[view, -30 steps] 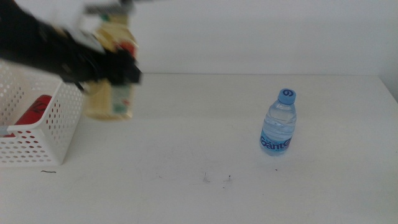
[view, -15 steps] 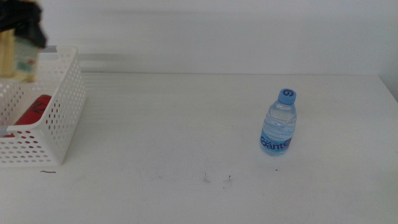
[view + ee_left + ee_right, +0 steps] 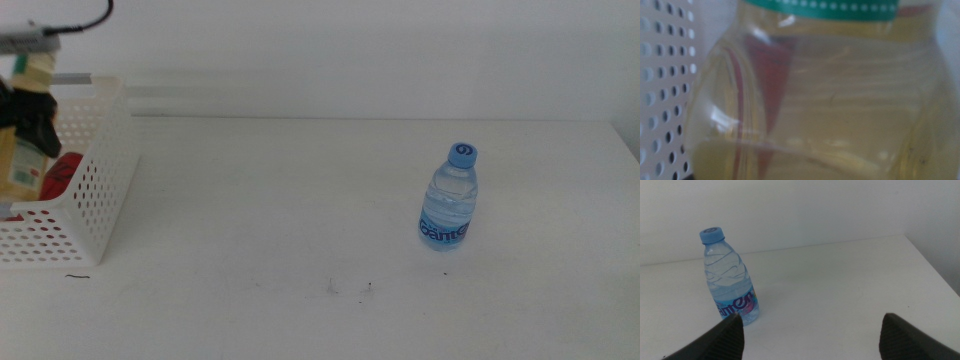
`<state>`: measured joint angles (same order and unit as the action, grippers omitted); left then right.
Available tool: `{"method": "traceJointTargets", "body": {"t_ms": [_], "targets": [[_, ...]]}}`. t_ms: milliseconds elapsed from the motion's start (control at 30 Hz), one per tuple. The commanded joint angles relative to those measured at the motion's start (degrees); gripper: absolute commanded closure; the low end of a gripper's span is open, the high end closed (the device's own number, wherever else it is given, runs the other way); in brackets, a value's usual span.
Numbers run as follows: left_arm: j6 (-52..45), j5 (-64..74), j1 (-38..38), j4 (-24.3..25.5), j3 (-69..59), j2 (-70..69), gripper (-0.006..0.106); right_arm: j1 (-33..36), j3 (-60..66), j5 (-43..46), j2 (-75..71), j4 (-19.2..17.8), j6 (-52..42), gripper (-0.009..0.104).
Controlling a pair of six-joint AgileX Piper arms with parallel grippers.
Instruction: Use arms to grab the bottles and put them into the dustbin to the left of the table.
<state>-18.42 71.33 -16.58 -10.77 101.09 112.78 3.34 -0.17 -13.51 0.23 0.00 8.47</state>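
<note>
Nearest to the camera, the right gripper [image 3: 810, 330] waits low at the front of the plain white flat table [image 3: 300, 220]. Its two dark jaws are spread wide with nothing between them. It looks toward the clear plastic water bottle with the blue cap and blue label [image 3: 447, 196], which stands upright on the table's right side, well apart from everything else.

Farther off on the left, the tall yellow juice bottle [image 3: 22, 150] has moved. A second ago it hung over the table beside the white plastic basket with holes in its sides [image 3: 85, 195]. Now it is lower, down inside the basket's opening. The left gripper [image 3: 35, 120] holds it by the upper part. Its jaws are closed on the bottle, which fills the left wrist view.

The red soda can [image 3: 60, 172] already lies in the basket. So I think the yellow bottle is about to be let go, and only the water bottle is left.
</note>
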Motion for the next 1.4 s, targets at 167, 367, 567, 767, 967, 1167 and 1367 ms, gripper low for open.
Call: {"method": "traceJointTargets", "body": {"t_ms": [167,367,567,767,967,1167,1367], "targets": [[-1.24,-1.86,-0.03,-0.58,1.27,4.09,0.064,-0.43,0.17,0.23,-0.23,-0.76,-0.38,0.008],[-2.73,-3.64,-0.03,-0.57,1.27,5.06,0.008,-0.43,0.17,0.23,-0.23,-0.76,-0.38,0.008],[-0.15,-3.77,1.56,1.08,1.27,2.66,0.007,-0.43,0.17,0.23,-0.23,-0.76,-0.38,0.008],[2.99,-4.94,5.96,3.88,0.83,-5.11,0.007,-0.43,0.17,0.23,-0.23,-0.76,-0.38,0.008],[-2.27,-13.42,10.87,-3.74,-9.05,-21.33,0.007,-0.43,0.17,0.23,-0.23,-0.76,-0.38,0.008],[-10.71,-20.9,15.96,-15.24,-26.16,-41.73,0.007,-0.43,0.17,0.23,-0.23,-0.76,-0.38,0.008],[-14.78,-19.94,21.19,-25.0,-36.55,-55.94,0.007,-0.43,0.17,0.23,-0.23,-0.76,-0.38,0.008]]}}
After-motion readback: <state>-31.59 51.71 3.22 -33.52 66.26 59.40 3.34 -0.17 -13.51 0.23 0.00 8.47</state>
